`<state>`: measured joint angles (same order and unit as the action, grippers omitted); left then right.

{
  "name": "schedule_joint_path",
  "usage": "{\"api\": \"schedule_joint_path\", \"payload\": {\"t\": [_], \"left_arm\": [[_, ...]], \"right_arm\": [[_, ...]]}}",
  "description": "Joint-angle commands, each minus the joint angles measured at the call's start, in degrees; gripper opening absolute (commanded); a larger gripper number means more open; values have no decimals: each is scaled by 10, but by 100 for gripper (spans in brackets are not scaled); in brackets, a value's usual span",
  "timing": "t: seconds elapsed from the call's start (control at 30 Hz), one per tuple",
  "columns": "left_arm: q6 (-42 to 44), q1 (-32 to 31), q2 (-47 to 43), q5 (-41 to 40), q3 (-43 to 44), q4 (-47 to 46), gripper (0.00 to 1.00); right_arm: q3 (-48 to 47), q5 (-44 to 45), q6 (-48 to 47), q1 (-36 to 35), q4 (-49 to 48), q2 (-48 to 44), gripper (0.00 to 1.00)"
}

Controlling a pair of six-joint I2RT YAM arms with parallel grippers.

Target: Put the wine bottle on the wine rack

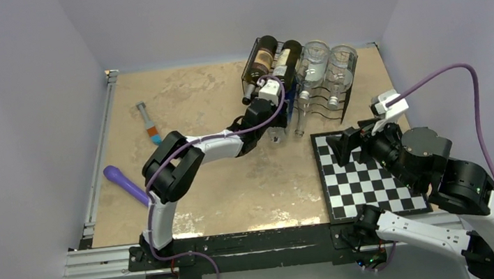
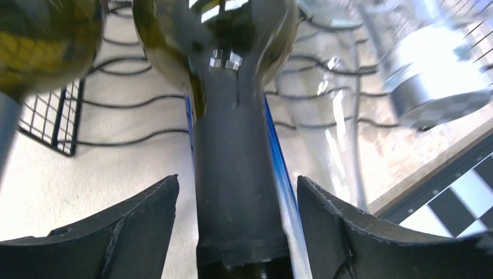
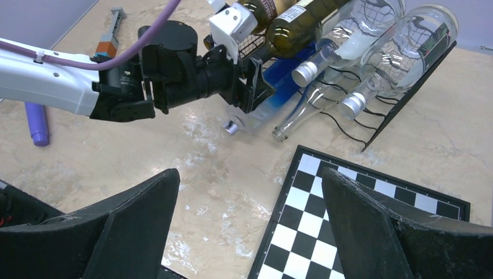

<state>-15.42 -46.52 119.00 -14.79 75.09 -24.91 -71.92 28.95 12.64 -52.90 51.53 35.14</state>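
The black wire wine rack point(image 1: 340, 104) stands at the back of the table. It holds two dark bottles on its left and clear bottles on its right. The dark wine bottle point(image 1: 288, 61) with a white label lies on the upper row, neck toward me. My left gripper point(image 1: 270, 112) is open, its fingers on either side of that bottle's neck point(image 2: 238, 192) with a gap on each side. A blue bottle point(image 3: 285, 87) lies just below it. My right gripper point(image 3: 250, 174) is open and empty above the chessboard's left edge.
A black-and-white chessboard point(image 1: 365, 182) lies at the front right. A purple object point(image 1: 125, 183) and a grey tool with orange and blue bands point(image 1: 149, 122) lie at the left. Clear bottles point(image 1: 327, 64) fill the rack's right side. Walls enclose the table.
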Motion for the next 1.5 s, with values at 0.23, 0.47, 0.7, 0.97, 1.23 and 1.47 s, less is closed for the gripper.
{"api": "schedule_joint_path", "payload": {"t": [0.23,0.47,0.7,0.97,1.23,1.47], "left_arm": [[3,-6,-76,-1,-37,-82,83],[-80,-15,-128,4,-84,-32,93],[-180,-31,-132,33,-69,92,99],[-192,-43,-129,46,-73,193,99],[-181,-57,-105,62,-74,203,84],[-178,-60,-81,27,-57,207,58]], "right_arm": [[5,1,12,1,-11,-14,97],[11,2,10,2,-17,-19,97],[16,-2,9,2,-23,-19,97],[25,-1,11,2,-28,-23,97],[27,5,8,2,-26,-26,98],[29,8,6,2,-25,-26,97]]}}
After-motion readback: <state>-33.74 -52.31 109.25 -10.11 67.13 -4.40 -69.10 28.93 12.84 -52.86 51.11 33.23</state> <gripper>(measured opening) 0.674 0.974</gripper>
